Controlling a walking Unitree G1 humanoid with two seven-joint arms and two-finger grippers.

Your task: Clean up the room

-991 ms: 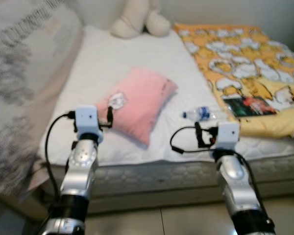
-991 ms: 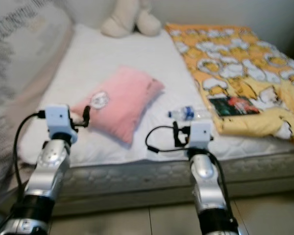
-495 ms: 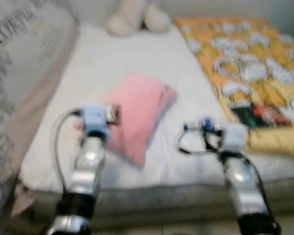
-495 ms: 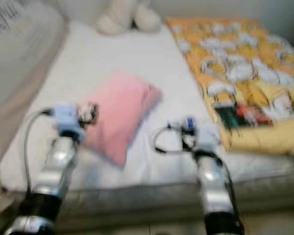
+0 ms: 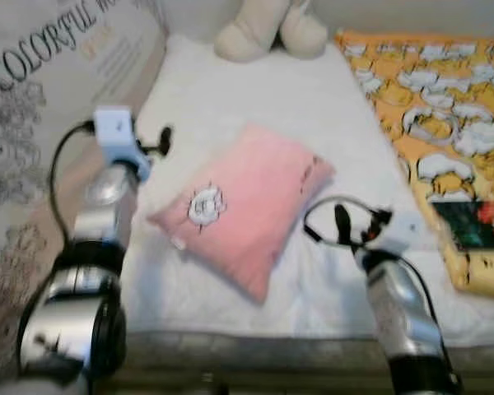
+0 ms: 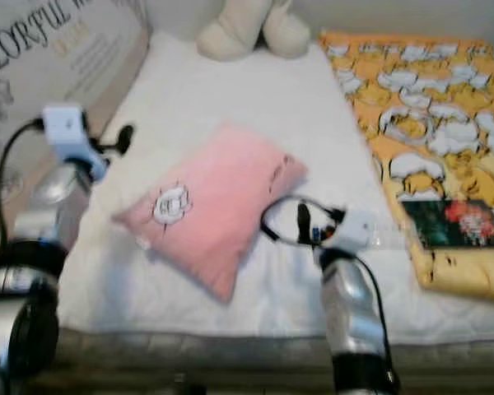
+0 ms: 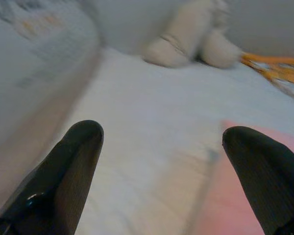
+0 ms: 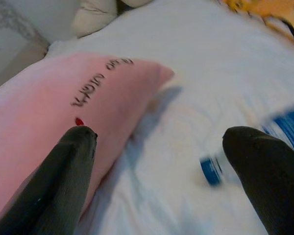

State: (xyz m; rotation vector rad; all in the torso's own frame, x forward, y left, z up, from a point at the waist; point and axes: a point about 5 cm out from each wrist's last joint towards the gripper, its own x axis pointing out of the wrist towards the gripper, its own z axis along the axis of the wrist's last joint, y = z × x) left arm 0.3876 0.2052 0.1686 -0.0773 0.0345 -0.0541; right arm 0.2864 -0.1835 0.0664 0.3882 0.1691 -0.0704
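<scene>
On the far left a grey and beige bedcover [image 5: 33, 123] slopes up along the bed's edge, cut off by the frame; its large dark lettering reads "COLORFUL" before running out of view, and the smaller orange print below it is too blurred to read. The left gripper [image 7: 159, 161] is held out over the white sheet [image 5: 230, 90] at the left side of the bed, just left of the pink pillow, its two black fingers [image 7: 63, 166] spread wide with nothing between them. At the far end of the bed sits a cream plush toy [image 5: 272, 29], its upper part cut off by the top of the frame. The pink pillow [image 5: 247, 202] lies slanted in the middle of the sheet, with a small round white patch near its near-left corner and a line of dark writing along its far-right edge; neither can be read. The right gripper [image 8: 159, 161] hovers low over the sheet just right of the pillow, fingers parted and empty. Beyond the right-hand finger lies a clear bottle [image 8: 264, 147] with a blue cap and blue label, blurred, its label unreadable and its body cut off. On the right an orange blanket [image 5: 445, 107] printed with cartoon figures covers the bed, with a dark green packet [image 5: 477, 234] lying on its near part, its print not legible.
</scene>
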